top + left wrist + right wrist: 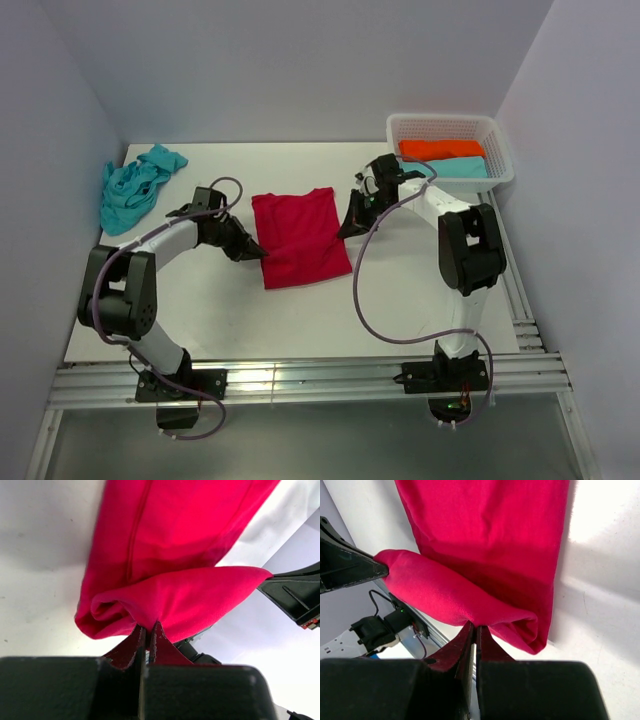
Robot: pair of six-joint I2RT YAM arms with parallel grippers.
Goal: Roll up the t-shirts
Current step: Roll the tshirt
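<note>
Top external: crimson-red soft fabric t-shirt point(295, 238), flat, middle of white bench point(300, 330). Left hand point(262, 254), right hand point(345, 231): each pinching one end of lifted fold. My note: advance both level, equal pace, fabric taut, roll tight.

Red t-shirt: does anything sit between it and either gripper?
Nothing visible does. The left gripper and the right gripper are each shut on a fold of the red t-shirt, at opposite side edges.
</note>
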